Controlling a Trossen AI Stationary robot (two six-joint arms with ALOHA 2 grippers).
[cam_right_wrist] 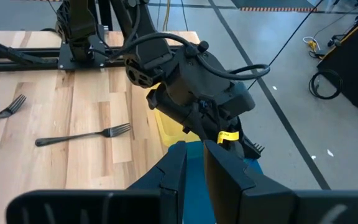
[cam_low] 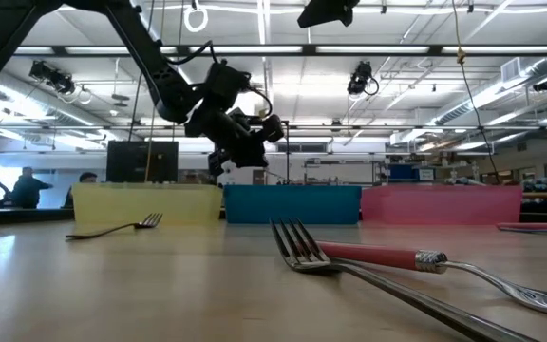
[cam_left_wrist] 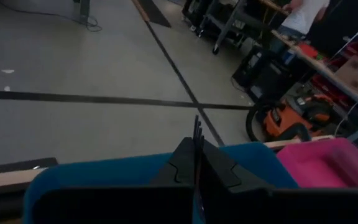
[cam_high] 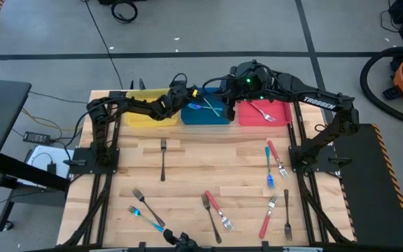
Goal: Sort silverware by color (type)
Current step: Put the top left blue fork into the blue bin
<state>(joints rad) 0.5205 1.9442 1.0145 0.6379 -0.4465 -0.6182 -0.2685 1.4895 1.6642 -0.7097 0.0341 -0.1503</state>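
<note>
My left gripper [cam_high: 189, 94] hangs over the blue bin [cam_high: 205, 116], shut on a fork whose dark tines [cam_left_wrist: 197, 129] stick out past its fingertips; the handle is hidden. Blue forks [cam_high: 207, 106] lie in that bin, and a red-handled fork [cam_high: 263, 112] lies in the pink bin [cam_high: 275, 115]. The yellow bin [cam_high: 142, 116] stands on the left. My right gripper [cam_right_wrist: 194, 163] hovers above the blue bin's right end with a narrow gap between its fingers and nothing in it. Several more forks lie flat on the wooden table [cam_high: 187, 175]. My left gripper pinches the fork between its two fingers, with the fork lying along them. Only the tines [cam_left_wrist: 197, 129] show beyond the fingertips; the fingers hide the rest. The gripper points nearly level toward the table's far right. The fork is lifted clear above the blue bin.
A dark fork [cam_high: 163, 159] lies mid-table. Red and blue forks [cam_high: 274, 159] lie at the right, and others [cam_high: 215, 210] lie along the near edge. The two arms stand close together over the bins. People show far behind in the low view.
</note>
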